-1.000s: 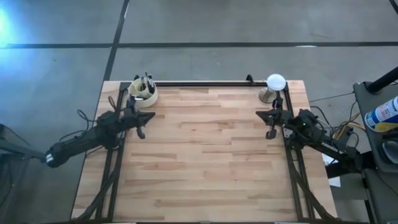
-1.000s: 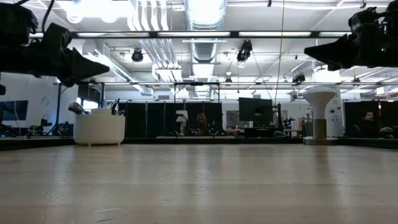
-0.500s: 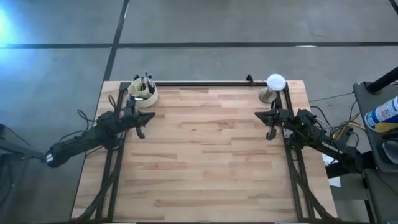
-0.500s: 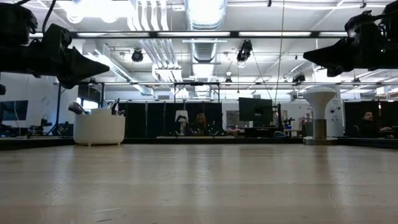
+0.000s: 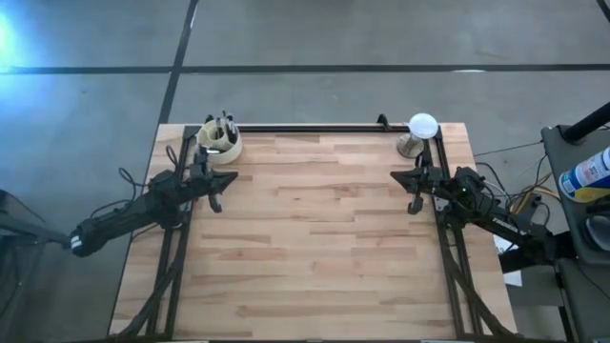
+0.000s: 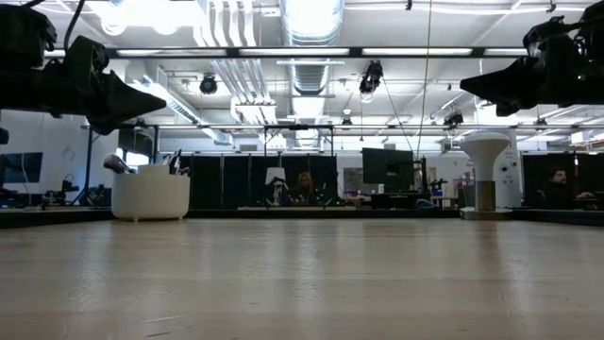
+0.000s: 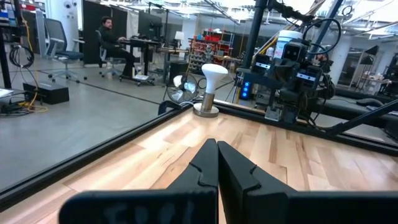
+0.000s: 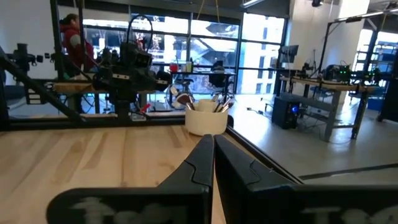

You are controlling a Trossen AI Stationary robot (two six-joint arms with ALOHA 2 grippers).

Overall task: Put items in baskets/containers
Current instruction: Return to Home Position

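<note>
The cream cup (image 5: 220, 145) is standing at the far left corner of the table (image 5: 315, 248), holding the brushes (image 5: 226, 124) upright. The left gripper (image 5: 216, 195) is hovering just beside it and the right gripper (image 5: 414, 198) near the white dome (image 5: 422, 125). Both are keeping their fingers pressed together (nothing held). Each arm is holding still.

Round cream cup (image 5: 219, 145) at the table's (image 5: 315, 229) far-left corner, brushes (image 5: 227, 124) upright inside.
</note>
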